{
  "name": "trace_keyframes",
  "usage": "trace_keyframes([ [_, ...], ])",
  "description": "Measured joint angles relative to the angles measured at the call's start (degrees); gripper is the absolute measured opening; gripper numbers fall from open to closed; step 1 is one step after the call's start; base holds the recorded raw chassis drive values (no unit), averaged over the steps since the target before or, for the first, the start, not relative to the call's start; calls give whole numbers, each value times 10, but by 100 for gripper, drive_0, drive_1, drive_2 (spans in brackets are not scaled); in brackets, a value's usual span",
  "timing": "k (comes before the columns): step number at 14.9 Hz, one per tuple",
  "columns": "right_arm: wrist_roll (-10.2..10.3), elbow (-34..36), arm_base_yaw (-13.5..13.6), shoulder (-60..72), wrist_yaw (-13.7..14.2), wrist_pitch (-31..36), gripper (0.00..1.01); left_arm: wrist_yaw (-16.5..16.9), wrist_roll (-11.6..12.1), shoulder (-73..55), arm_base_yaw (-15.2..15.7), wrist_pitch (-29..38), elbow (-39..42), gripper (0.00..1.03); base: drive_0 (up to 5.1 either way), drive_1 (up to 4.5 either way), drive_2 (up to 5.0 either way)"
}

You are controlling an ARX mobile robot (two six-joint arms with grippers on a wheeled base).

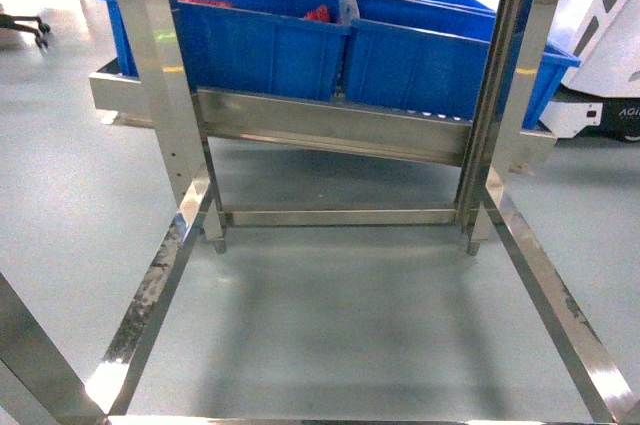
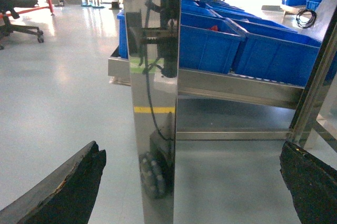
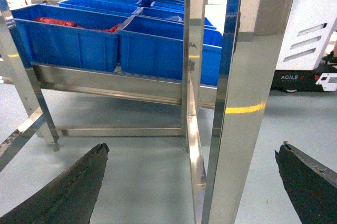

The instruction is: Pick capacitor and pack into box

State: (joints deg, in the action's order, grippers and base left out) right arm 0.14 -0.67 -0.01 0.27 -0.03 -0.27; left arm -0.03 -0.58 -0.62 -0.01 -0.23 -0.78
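Note:
The capacitor and the box are out of view in all three views. My left gripper [image 2: 192, 179] is open, its dark fingers [image 2: 71, 190] spread wide low over the grey floor, with a shiny steel post [image 2: 152, 103] standing straight ahead between them. My right gripper [image 3: 192, 176] is open too, with nothing between its fingers [image 3: 308, 179], and it faces another steel post [image 3: 247, 103]. Neither gripper shows in the head view.
A steel rack [image 1: 330, 125] carries rows of blue bins [image 1: 260, 45] on a sloping shelf. Some bins hold reddish-orange contents [image 1: 318, 13], too small to identify. Frame rails [image 1: 150, 295] run along the floor. A white mobile robot [image 3: 310, 39] stands right, an office chair [image 2: 21, 8] far left.

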Motion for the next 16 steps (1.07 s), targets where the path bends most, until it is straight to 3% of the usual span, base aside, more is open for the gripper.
trace_keyframes([
  [16, 0, 0, 0, 0, 0, -1, 98, 0, 5, 0, 0, 0, 0, 98, 0, 0, 0],
])
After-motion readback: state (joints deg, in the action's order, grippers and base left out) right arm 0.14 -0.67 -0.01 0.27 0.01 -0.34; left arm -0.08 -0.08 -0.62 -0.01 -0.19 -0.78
